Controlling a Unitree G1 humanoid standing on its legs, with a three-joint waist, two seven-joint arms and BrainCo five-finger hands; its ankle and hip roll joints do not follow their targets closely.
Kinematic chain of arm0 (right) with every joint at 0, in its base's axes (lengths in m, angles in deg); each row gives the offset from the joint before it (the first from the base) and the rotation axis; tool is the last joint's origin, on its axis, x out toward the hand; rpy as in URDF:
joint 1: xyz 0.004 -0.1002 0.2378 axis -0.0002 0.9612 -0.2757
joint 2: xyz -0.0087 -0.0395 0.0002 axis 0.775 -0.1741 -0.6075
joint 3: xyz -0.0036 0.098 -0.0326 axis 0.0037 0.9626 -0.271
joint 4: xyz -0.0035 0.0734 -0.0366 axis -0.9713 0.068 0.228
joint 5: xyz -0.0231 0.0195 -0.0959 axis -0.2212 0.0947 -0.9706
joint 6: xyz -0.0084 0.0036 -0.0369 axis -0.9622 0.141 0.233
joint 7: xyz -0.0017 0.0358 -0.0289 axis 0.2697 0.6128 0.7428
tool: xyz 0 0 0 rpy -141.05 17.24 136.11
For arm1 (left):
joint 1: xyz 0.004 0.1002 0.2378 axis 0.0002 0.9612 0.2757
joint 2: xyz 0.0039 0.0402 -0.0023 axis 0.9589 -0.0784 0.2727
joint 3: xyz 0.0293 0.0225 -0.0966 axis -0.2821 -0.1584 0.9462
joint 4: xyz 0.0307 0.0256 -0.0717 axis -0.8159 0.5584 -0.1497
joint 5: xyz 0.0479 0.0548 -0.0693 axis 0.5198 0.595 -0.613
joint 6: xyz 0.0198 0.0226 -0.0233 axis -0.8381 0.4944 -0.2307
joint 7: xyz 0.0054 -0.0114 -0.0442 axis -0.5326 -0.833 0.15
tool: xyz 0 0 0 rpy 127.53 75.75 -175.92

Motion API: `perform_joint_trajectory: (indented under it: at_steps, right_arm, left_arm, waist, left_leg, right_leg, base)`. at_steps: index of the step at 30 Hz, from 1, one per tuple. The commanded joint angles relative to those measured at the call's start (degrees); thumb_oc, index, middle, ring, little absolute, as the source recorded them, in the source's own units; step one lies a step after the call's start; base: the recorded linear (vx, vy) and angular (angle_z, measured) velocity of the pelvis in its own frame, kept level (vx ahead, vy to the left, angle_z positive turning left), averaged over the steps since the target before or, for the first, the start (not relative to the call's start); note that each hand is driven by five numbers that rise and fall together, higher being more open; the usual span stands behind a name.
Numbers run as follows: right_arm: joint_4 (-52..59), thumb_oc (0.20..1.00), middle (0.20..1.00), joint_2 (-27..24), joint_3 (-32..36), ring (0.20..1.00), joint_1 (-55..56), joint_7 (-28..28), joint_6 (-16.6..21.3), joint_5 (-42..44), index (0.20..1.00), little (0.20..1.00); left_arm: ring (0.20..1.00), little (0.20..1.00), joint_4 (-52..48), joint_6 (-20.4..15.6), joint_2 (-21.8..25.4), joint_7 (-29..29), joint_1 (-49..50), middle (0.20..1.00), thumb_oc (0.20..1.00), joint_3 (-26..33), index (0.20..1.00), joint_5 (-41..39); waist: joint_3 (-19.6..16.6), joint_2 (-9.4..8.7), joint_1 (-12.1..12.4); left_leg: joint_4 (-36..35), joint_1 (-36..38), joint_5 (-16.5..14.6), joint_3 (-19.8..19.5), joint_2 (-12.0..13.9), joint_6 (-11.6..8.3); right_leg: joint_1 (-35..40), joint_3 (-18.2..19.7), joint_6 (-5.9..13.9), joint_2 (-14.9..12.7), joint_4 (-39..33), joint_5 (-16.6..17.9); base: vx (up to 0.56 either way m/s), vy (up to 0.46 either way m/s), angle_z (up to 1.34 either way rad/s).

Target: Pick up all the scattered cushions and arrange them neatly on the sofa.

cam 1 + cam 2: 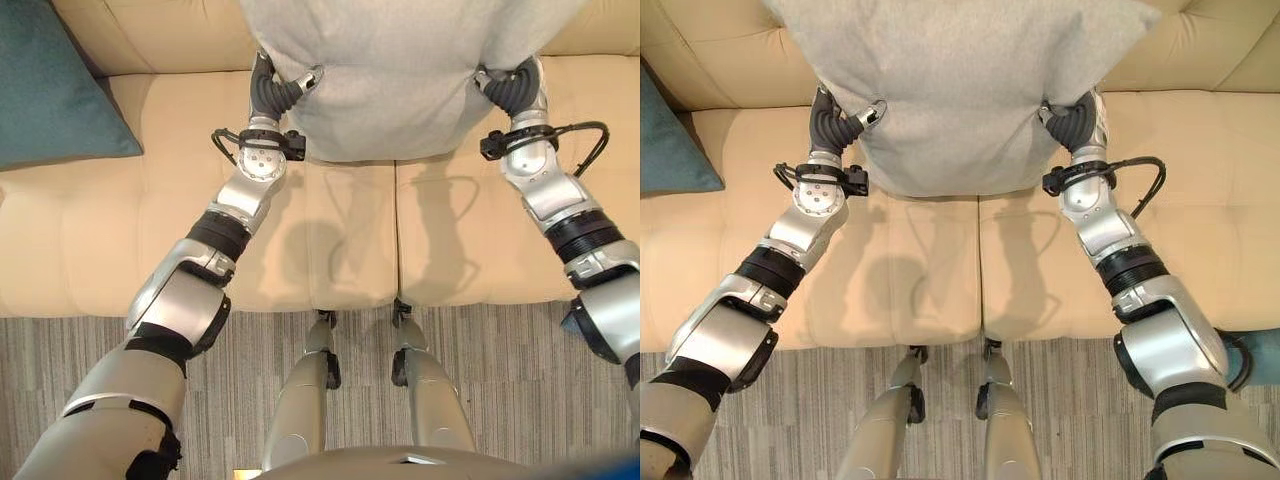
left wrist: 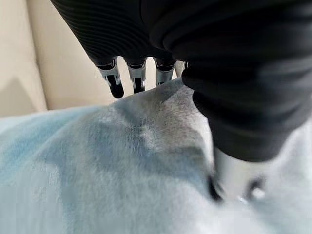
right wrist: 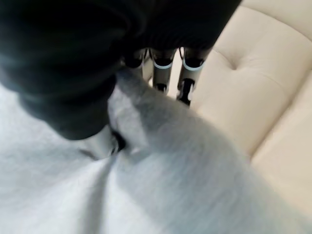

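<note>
Over the cream sofa (image 1: 150,250) and striped carpet (image 1: 500,370), our left hand (image 2: 234,180) and right hand (image 3: 97,139) each pinch the grey cushion (image 1: 960,90), beside a teal cushion (image 1: 50,90).

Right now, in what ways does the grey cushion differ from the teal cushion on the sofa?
The grey cushion is light grey; the teal cushion is dark blue-green.
The grey cushion is held at its two sides, the left hand and the right hand each pinching an edge; the teal cushion is untouched.
The grey cushion is in the middle, in front of the sofa backrest; the teal cushion lies at the robot's left.
Both are soft fabric cushions.
</note>
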Motion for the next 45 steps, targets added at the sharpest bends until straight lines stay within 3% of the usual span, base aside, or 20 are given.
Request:
perform_joint_trajectory:
  at_steps: [1, 3, 6, 10, 14, 17, 18, 19, 22, 23, 24, 25, 29, 30, 33, 37, 45]
  right_arm:
    - [0.6, 1.0, 1.0, -1.1, 1.4, 1.0, -7.4, 0.1, 1.7, -4.0, 1.0, 1.0]
    - [-0.3, 1.0, 1.0, -1.6, 0.2, 1.0, -8.4, -0.4, 1.2, -4.3, 1.0, 1.0]
    - [-2.7, 1.0, 1.0, -7.4, -6.5, 1.0, -11.6, -3.2, 0.1, -6.7, 1.0, 1.0]
    - [-4.2, 1.0, 1.0, -11.5, -6.6, 1.0, -9.0, -4.7, -0.5, -6.8, 1.0, 1.0]
    - [-2.4, 1.0, 1.0, -14.1, -3.1, 1.0, -2.8, -5.6, -0.1, -6.8, 1.0, 1.0]
    - [6.1, 1.0, 1.0, -16.7, 6.6, 1.0, 13.5, -7.3, 0.2, -9.4, 1.0, 1.0]
    - [6.3, 1.0, 1.0, -16.7, 6.8, 1.0, 13.8, -7.3, 0.1, -9.5, 1.0, 1.0]
    - [10.1, 1.0, 1.0, -16.4, 12.2, 1.0, 22.4, -8.5, 0.3, -10.8, 1.0, 1.0]
    - [14.6, 1.0, 1.0, -14.1, 20.5, 1.0, 35.2, -10.2, 0.8, -12.4, 1.0, 1.0]
    - [16.3, 1.0, 1.0, -11.0, 25.5, 1.0, 44.3, -11.4, 0.7, -13.7, 1.0, 1.0]
    - [16.5, 1.0, 1.0, -11.0, 25.7, 1.0, 44.6, -11.5, 0.7, -13.7, 1.0, 1.0]
    - [17.0, 1.0, 1.0, -7.4, 29.7, 1.0, 52.4, -12.6, 0.4, -14.9, 1.0, 1.0]
    - [13.7, 1.0, 1.0, -0.3, 33.4, 1.0, 61.1, -14.7, 0.0, -16.5, 1.0, 1.0]
    - [10.7, 1.0, 1.0, 3.8, 33.8, 1.0, 63.9, -15.5, -0.2, -16.6, 1.0, 1.0]
    - [5.4, 1.0, 1.0, 8.6, 33.9, 1.0, 66.7, -16.0, -0.4, -15.6, 1.0, 1.0]
    - [-1.0, 1.0, 1.0, 11.9, 32.6, 1.0, 68.1, -16.1, -0.6, -14.6, 1.0, 1.0]
    - [-13.6, 1.0, 1.0, 15.9, 28.6, 1.0, 67.8, -16.1, -1.0, -13.1, 1.0, 1.0]
  left_arm:
    - [1.0, 1.0, 2.4, -2.8, 2.0, 0.5, -6.3, 1.0, 1.0, -0.7, 1.0, 1.1]
    - [1.0, 1.0, 3.4, -2.7, 2.6, 0.9, -6.8, 1.0, 1.0, -0.8, 1.0, 0.5]
    - [1.0, 1.0, 8.2, -1.1, 10.5, 4.1, -8.3, 1.0, 1.0, -3.1, 1.0, 2.0]
    - [1.0, 1.0, 8.5, -0.8, 15.2, 4.8, -5.3, 1.0, 1.0, -1.5, 1.0, 3.1]
    - [1.0, 1.0, 5.1, -0.8, 17.8, 5.2, 0.3, 1.0, 1.0, 1.6, 1.0, 5.2]
    - [1.0, 1.0, -7.1, -1.4, 19.3, 5.9, 15.3, 1.0, 1.0, 9.7, 1.0, 7.5]
    - [1.0, 1.0, -7.3, -1.4, 19.3, 5.9, 15.5, 1.0, 1.0, 9.7, 1.0, 7.6]
    - [1.0, 1.0, -13.0, -1.8, 18.2, 6.7, 23.9, 1.0, 1.0, 14.5, 1.0, 7.9]
    - [1.0, 1.0, -18.9, -1.5, 15.4, 7.8, 36.1, 1.0, 1.0, 20.1, 1.0, 11.6]
    - [1.0, 1.0, -22.0, -0.8, 12.3, 9.4, 44.8, 1.0, 1.0, 23.5, 1.0, 13.4]
    - [1.0, 1.0, -22.1, -0.8, 12.3, 9.4, 44.9, 1.0, 1.0, 23.5, 1.0, 13.5]
    - [1.0, 1.0, -23.4, 0.4, 8.6, 11.2, 52.9, 1.0, 1.0, 26.2, 1.0, 14.8]
    - [1.0, 1.0, -19.7, 2.5, 2.1, 14.9, 63.8, 1.0, 1.0, 28.9, 1.0, 18.2]
    - [1.0, 1.0, -14.7, 4.0, -1.9, 16.0, 67.2, 1.0, 1.0, 29.6, 1.0, 19.4]
    - [1.0, 1.0, -5.5, 5.6, -7.4, 16.8, 70.7, 1.0, 1.0, 29.9, 1.0, 20.3]
    - [1.0, 1.0, 4.1, 6.4, -11.4, 16.8, 71.3, 1.0, 1.0, 29.3, 1.0, 20.0]
    - [1.0, 1.0, 13.6, 7.5, -13.2, 15.6, 68.4, 1.0, 1.0, 26.3, 1.0, 22.7]
  waist:
    - [-2.6, -1.04, 1.5]
    - [-2.7, -1.1, 1.6]
    - [-4.1, -1.58, 2.1]
    - [-5.0, -1.83, 2.2]
    - [-5.6, -2.07, 2.2]
    - [-6.2, -2.57, 2.0]
    - [-6.2, -2.62, 2.1]
    - [-6.3, -2.86, 1.9]
    - [-6.6, -3.14, 1.8]
    - [-6.8, -3.26, 1.8]
    - [-6.9, -3.29, 1.8]
    - [-7.2, -3.45, 1.8]
    - [-8.3, -3.42, 1.8]
    - [-8.6, -3.32, 1.8]
    - [-9.2, -3.12, 1.8]
    - [-9.6, -2.97, 1.8]
    - [-8.3, -2.83, 1.4]
  left_leg:
    - [0.3, 1.6, -2.9, -1.0, -0.7, -6.59]
    - [0.3, 1.7, -2.9, -1.1, -0.7, -6.66]
    - [0.3, 3.1, -3.1, -1.3, -0.9, -6.81]
    - [0.3, 5.3, -3.6, -1.2, -0.7, -6.89]
    - [0.3, 7.6, -4.3, -1.0, -0.5, -6.89]
    - [0.3, 11.6, -5.2, -0.8, 0.0, -6.78]
    - [0.3, 11.7, -5.2, -0.8, 0.0, -6.78]
    - [0.3, 13.2, -5.4, -0.7, 0.2, -6.72]
    - [0.3, 16.3, -6.0, -0.5, 0.5, -6.68]
    - [0.3, 18.8, -6.7, -0.5, 0.7, -6.58]
    - [0.3, 18.6, -6.5, -0.5, 0.7, -6.53]
    - [0.3, 20.7, -7.1, -0.5, 0.9, -6.21]
    - [0.3, 24.2, -7.8, -0.4, 1.2, -5.57]
    - [0.3, 26.0, -8.1, -0.3, 1.4, -5.29]
    - [0.3, 28.5, -8.4, 0.1, 1.9, -4.97]
    - [0.3, 30.8, -8.7, 0.4, 2.6, -4.93]
    - [1.1, 32.4, -7.3, -0.2, 4.6, -5.83]
  right_leg:
    - [2.4, -0.2, 6.16, -1.8, 1.1, -2.8]
    - [2.5, -0.3, 6.18, -1.8, 1.0, -2.8]
    - [4.0, -0.7, 6.31, -1.9, 0.7, -2.8]
    - [6.3, -0.9, 6.25, -2.0, 0.5, -3.2]
    - [8.7, -1.3, 6.16, -2.1, 0.4, -3.6]
    - [12.9, -1.8, 6.01, -2.2, 0.2, -4.6]
    - [13.0, -1.8, 6.01, -2.2, 0.2, -4.6]
    - [14.9, -2.0, 6.02, -2.4, 0.2, -5.0]
    - [18.2, -2.7, 5.79, -2.3, 0.2, -6.0]
    - [20.7, -3.0, 5.7, -2.1, 0.2, -6.8]
    - [20.6, -3.1, 5.7, -2.2, 0.2, -6.7]
    - [22.7, -3.4, 5.56, -2.1, 0.3, -7.3]
    - [26.1, -3.6, 5.13, -1.5, 0.7, -8.4]
    - [27.8, -3.3, 4.84, -1.0, 0.9, -9.0]
    - [30.0, -3.1, 4.36, -0.3, 1.2, -10.1]
    - [32.4, -2.5, 3.78, 0.7, 1.0, -11.3]
    - [34.9, -2.0, 1.94, 2.8, 1.1, -13.4]
  base:
    - [0.0, 0.0, 0.0]
    - [0.0, 0.0, 0.0]
    - [0.03, -0.02, 0.06]
    - [0.02, -0.005, 0.03]
    - [0.02, -0.007, 0.06]
    - [0.04, -0.024, 0.09]
    - [0.05, -0.025, 0.06]
    - [0.03, -0.027, 0.01]
    - [0.06, -0.046, 0.06]
    - [0.05, -0.036, 0.06]
    - [0.06, -0.059, 0.03]
    - [0.03, -0.044, 0.01]
    - [0.02, -0.052, 0.0]
    - [-0.03, -0.047, -0.03]
    - [-0.05, -0.059, -0.09]
    - [-0.05, -0.059, -0.02]
    - [-0.07, -0.094, -0.01]
